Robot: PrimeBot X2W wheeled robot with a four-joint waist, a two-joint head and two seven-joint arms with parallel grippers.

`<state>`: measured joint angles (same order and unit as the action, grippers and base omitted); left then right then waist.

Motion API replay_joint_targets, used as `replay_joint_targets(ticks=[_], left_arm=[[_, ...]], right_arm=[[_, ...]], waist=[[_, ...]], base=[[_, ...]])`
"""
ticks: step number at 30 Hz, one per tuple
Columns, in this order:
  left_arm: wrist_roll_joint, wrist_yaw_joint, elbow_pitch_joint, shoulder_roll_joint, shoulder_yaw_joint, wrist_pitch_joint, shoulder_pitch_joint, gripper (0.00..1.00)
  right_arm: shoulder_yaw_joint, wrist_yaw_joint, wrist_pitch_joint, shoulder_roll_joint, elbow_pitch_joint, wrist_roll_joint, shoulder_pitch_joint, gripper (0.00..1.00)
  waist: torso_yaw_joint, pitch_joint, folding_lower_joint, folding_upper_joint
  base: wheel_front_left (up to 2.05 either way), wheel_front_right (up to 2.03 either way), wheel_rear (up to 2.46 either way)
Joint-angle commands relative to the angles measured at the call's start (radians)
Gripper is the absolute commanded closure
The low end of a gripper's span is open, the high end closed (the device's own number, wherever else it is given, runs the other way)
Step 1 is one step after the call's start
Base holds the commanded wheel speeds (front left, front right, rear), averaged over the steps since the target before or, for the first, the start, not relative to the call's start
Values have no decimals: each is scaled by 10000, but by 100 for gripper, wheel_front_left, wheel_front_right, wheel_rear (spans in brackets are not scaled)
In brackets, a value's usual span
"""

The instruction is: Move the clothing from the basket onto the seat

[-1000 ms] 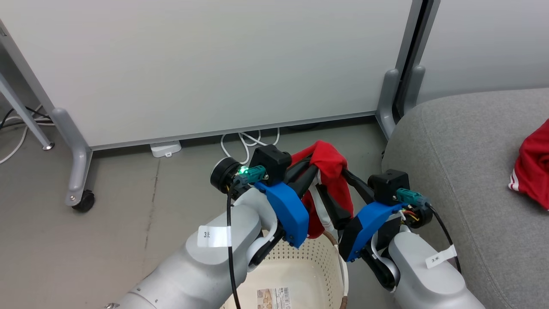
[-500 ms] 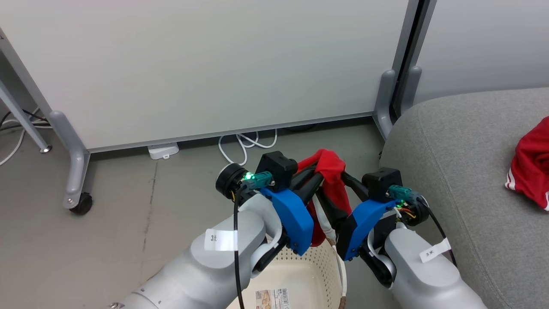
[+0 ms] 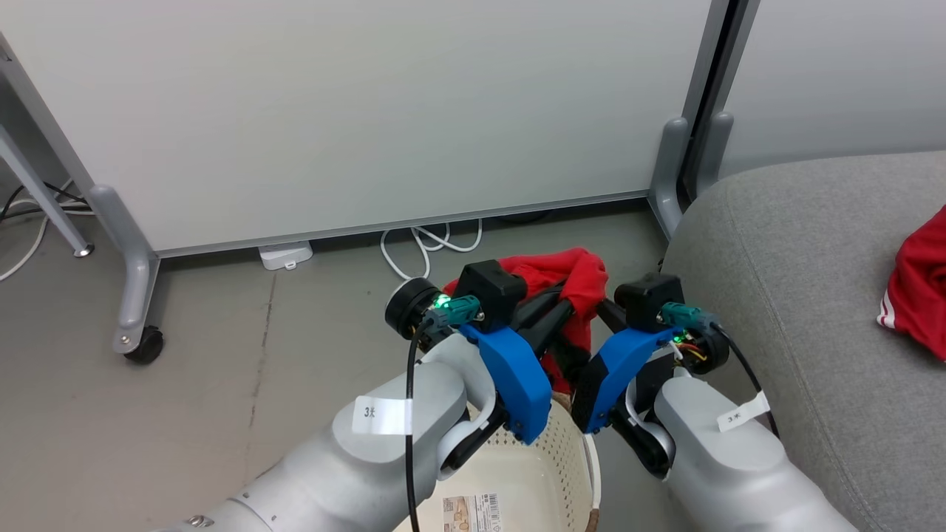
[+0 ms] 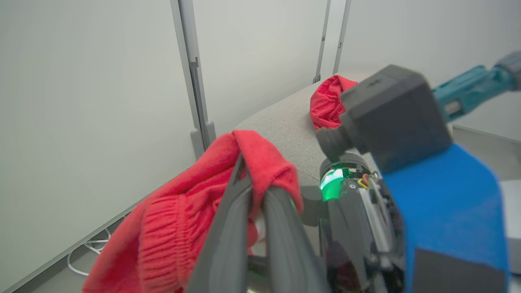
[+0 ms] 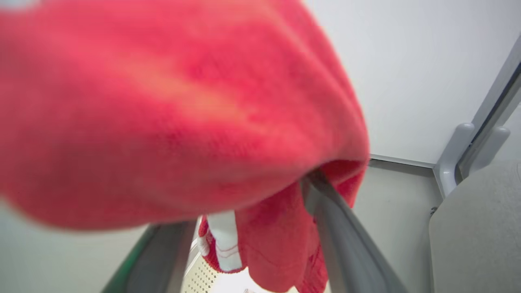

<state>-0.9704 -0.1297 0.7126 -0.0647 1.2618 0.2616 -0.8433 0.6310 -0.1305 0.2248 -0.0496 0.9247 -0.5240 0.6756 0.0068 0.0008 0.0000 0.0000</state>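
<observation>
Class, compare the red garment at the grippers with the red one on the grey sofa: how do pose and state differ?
The lifted garment hangs in the air, pinched by the left gripper; the sofa garment lies on the sofa. The lifted garment is over the basket; the sofa garment is already delivered. Both are red with white trim.

"3" on left tag (image 3: 379, 415) and right tag (image 3: 741, 420)

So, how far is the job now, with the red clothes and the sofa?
Done: one red garment lies on the grey sofa. In hand: the second red garment hangs above the basket, pinched in the shut left claw and draped over the open right claw. Left: carry it to the sofa and release it. The basket's visible part holds no clothing.
</observation>
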Motion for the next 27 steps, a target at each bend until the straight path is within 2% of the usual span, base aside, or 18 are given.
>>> replay_joint_targets(ticks=[1, 10, 11, 12, 13, 27], left_arm=[[-74, -8, -24, -95, 24, 52, -49, 100], [-253, -8, -148, -135, 138, 52, -67, 100], [-266, -8, -160, -134, 145, 52, -82, 100], [-279, -8, -168, -133, 154, 52, -103, 100], [-281, -8, -176, -131, 162, 52, -128, 100], [-207, -8, 3, -233, -9, 52, -212, 100]], right_arm=[[-118, -5, 152, -16, 124, -70, 232, 0], [30, -5, 346, -14, 359, -517, 487, 0], [117, -5, 355, -13, 332, -593, 473, 29], [186, -5, 365, -13, 327, -653, 499, 85], [273, -5, 374, -14, 311, -710, 526, 100], [731, -5, 424, -14, 443, -1134, 601, 100]], waist=[[8, 7, 0, 0], [6, 73, 0, 0], [4, 79, 0, 0], [2, 83, 0, 0], [3, 87, 0, 0], [-151, 29, 0, 0]], base=[[0, 0, 0], [0, 0, 0], [0, 0, 0], [0, 0, 0], [0, 0, 0], [0, 0, 0]])
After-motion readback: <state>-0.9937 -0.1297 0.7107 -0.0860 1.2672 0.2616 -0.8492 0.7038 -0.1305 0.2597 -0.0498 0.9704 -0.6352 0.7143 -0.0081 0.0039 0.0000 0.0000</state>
